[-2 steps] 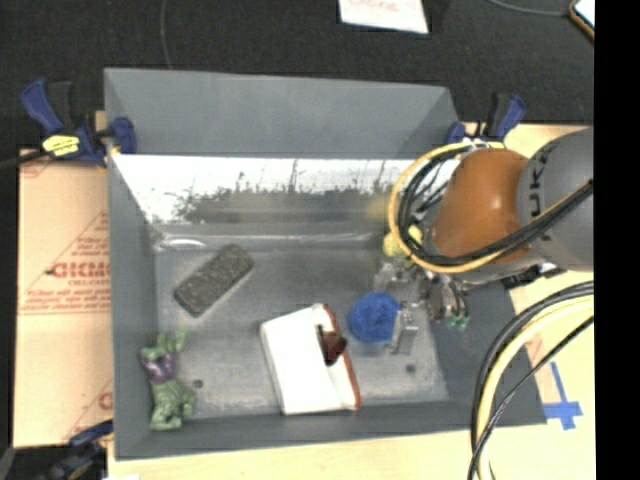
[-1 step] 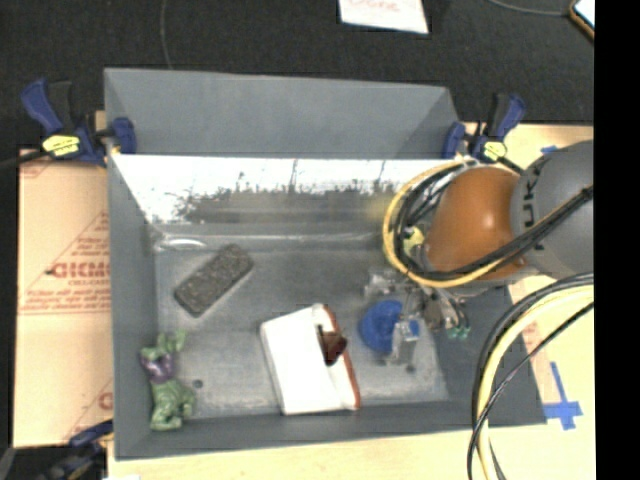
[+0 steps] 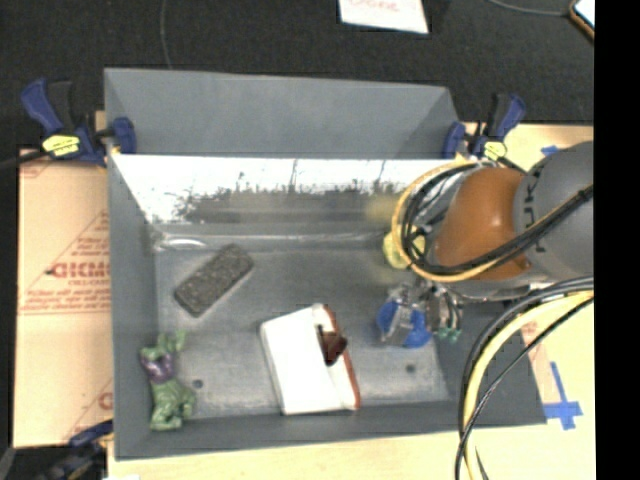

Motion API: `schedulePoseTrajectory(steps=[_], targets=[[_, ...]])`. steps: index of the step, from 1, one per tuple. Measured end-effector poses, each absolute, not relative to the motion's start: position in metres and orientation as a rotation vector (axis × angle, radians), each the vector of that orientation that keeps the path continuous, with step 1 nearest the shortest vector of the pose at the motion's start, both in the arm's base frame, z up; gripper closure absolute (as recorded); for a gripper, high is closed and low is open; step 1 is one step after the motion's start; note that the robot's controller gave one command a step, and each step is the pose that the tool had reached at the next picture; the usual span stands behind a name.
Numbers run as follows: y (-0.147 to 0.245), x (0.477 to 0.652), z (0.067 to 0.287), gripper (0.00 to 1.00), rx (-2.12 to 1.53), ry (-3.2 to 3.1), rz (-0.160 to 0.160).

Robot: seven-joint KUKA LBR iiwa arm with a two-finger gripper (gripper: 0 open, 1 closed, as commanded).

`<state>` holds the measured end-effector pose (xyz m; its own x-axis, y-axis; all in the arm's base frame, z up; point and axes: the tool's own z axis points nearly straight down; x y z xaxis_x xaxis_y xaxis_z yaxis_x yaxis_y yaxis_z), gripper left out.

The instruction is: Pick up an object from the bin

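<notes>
Nearest corner, left: green toy figure [image 3: 165,383] with a purple patch, lying on the floor of the bin [image 3: 290,128]. Right of it, a white flat box [image 3: 300,363] with a red-brown edge, tilted. Farther right, a small blue object [image 3: 398,324] on the floor near the right wall. The pincer [image 3: 432,313] is low, just beside it, apparently touching. Open or closed: cannot tell. No grasp visible. Farther back, left: a grey speckled block [image 3: 213,279], lying aslant, well apart.

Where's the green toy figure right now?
Camera view: the green toy figure lies in the bin's lower-left corner, left of the white box and below the grey block.
</notes>
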<state>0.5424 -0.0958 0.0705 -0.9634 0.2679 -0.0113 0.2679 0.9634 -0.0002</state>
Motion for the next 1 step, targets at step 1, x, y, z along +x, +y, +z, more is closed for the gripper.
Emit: schedulePoseTrajectory(steps=[1], targets=[[-0.0958,0.5424,0.0705,1.0,0.423,3.102,-0.003]])
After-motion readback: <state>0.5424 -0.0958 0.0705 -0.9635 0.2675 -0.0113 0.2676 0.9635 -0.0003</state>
